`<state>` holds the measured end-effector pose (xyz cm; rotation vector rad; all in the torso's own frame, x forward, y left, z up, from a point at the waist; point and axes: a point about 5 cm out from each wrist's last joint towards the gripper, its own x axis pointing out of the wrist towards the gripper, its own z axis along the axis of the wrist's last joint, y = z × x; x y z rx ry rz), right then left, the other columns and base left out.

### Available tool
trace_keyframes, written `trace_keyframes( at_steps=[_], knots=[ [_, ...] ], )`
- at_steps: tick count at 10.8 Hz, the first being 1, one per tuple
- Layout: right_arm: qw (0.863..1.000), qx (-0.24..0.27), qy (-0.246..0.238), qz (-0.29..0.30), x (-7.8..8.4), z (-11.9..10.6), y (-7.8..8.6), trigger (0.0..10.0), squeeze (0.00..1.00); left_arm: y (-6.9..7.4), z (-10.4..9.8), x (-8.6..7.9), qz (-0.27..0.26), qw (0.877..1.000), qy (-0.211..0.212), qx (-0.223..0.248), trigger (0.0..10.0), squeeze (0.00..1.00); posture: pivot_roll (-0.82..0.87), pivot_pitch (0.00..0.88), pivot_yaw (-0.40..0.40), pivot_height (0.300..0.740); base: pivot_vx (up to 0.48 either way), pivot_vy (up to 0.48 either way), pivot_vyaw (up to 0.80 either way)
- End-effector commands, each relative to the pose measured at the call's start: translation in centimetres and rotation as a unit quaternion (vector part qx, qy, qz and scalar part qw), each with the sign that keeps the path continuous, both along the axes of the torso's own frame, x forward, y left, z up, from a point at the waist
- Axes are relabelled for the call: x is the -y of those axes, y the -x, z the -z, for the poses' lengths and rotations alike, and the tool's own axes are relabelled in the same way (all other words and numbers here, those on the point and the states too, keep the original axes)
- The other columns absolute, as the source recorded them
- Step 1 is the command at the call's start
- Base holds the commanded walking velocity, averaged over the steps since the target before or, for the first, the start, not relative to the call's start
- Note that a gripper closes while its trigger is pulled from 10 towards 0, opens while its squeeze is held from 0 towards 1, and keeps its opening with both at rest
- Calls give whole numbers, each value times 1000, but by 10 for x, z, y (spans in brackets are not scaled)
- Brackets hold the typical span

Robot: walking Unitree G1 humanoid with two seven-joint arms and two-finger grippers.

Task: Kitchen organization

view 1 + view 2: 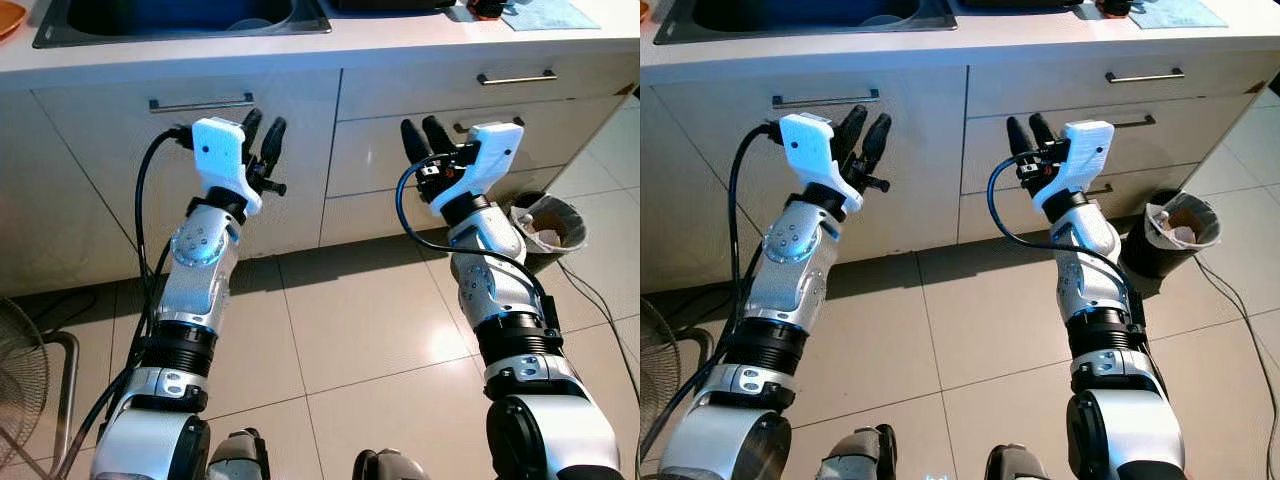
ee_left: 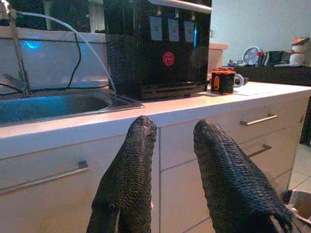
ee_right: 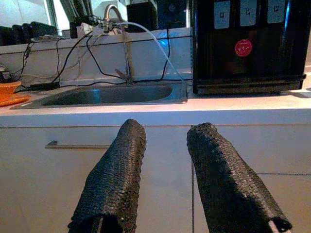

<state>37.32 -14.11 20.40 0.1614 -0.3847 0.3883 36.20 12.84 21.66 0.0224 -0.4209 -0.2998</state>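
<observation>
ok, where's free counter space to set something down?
Bare strip of counter along the front edge, between the sink and the black dispenser. More bare top in front of the dispenser and the orange mug. Crowded behind the sink: faucet, cables. Both grippers, left and right, hover open and empty.

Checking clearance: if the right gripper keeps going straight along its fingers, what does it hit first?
Likely the white cabinet front under the sink; right gripper is open and empty. Depth unclear.

Home kitchen: sink (image 3: 116, 94), counter (image 2: 194, 104), cabinet drawers (image 1: 1090, 90)
</observation>
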Motion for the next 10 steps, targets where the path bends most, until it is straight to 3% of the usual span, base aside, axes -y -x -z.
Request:
trace_keyframes(
  at_steps=[1,3,4,6,8,10],
  knots=[
    [1000,-8,2,15,6,5,1,10000,0,0,4,1,-6,1000,-1,-6,10000,0,34,163,-50,723,0,0,0],
    [994,-58,-14,94,31,20,-5,10000,0,-5,13,-26,-91,994,41,-33,10000,0,35,162,-49,723,0,0,0],
    [988,-97,-21,116,40,34,-5,10000,0,-6,21,-36,-112,992,42,-50,10000,0,37,160,-47,723,0,0,0],
    [963,-224,-1,153,52,92,7,10000,0,-2,65,-50,-142,980,35,-132,10000,0,42,151,-47,723,0,0,0],
    [920,-359,24,153,53,160,42,10000,0,18,138,-55,-160,947,18,-278,10000,0,44,146,-43,723,0,0,0],
    [884,-441,35,151,52,201,74,10000,0,44,186,-53,-164,912,14,-375,10000,0,49,145,-43,723,0,0,0]
  ],
)
